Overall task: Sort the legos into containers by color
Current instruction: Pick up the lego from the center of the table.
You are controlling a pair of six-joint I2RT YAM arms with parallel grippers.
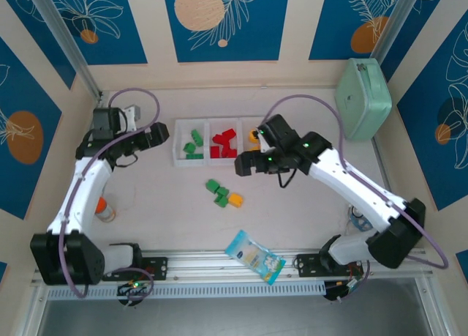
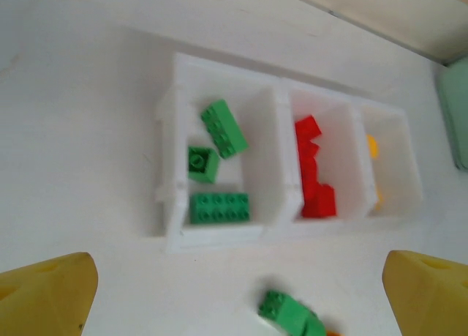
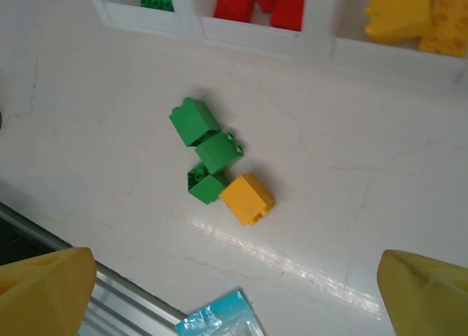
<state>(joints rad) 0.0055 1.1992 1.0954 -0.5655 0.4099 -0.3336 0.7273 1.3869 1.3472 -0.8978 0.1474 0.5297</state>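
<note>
Ahead of my left hand (image 1: 156,135), its fingers wide apart and empty, the white tray (image 2: 284,157) lies on the tabletop (image 2: 88,131). It has three green legos (image 2: 219,208) in the compartment nearest that hand, red legos (image 2: 311,178) in the middle one and yellow legos (image 2: 371,146) in the farthest. Just ahead of my right hand (image 3: 234,292), also spread wide and holding nothing, three green bricks (image 3: 218,151) and one yellow brick (image 3: 247,198) lie touching in a cluster, short of the tray.
</note>
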